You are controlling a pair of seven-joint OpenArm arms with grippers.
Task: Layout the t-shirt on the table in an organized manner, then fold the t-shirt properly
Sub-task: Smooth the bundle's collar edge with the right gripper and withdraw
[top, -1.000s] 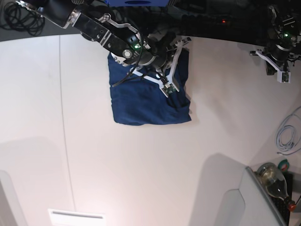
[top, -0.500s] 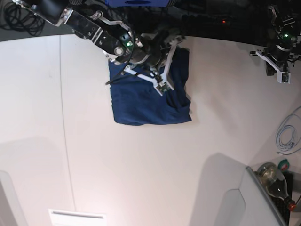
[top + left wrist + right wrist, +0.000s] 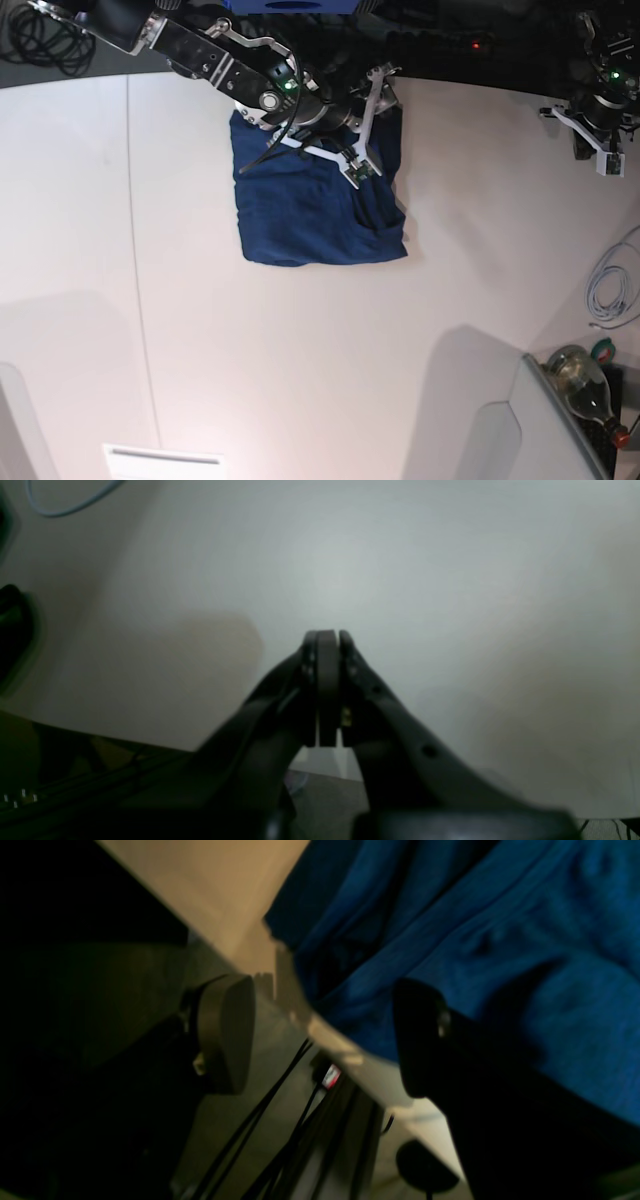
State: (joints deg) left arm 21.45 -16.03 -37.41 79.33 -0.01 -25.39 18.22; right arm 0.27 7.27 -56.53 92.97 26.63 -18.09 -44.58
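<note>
The dark navy t-shirt (image 3: 310,215) lies folded into a rough rectangle on the white table (image 3: 300,350), near its far edge. My right gripper (image 3: 372,125) hovers open over the shirt's far right corner, one finger by the table edge and one above the cloth. In the right wrist view the gripper (image 3: 320,1035) holds nothing: its fingers (image 3: 225,1035) stand wide apart, with the blue shirt (image 3: 475,940) below them and a strip of table (image 3: 215,890) beside it. My left gripper (image 3: 598,150) is shut and empty at the far right, away from the shirt, its tips (image 3: 327,640) pressed together over bare table (image 3: 350,555).
A pale cable (image 3: 610,285) lies coiled at the right edge, also seen as a cable (image 3: 65,505) in the left wrist view. A bottle (image 3: 580,385) stands beyond a grey panel (image 3: 500,430) at the near right. A dark seam line (image 3: 140,300) runs down the left side.
My right gripper has opened, letting go of the shirt's right part, and has drawn back toward the far edge. The shirt stays put, and the left arm has shifted slightly to the right.
</note>
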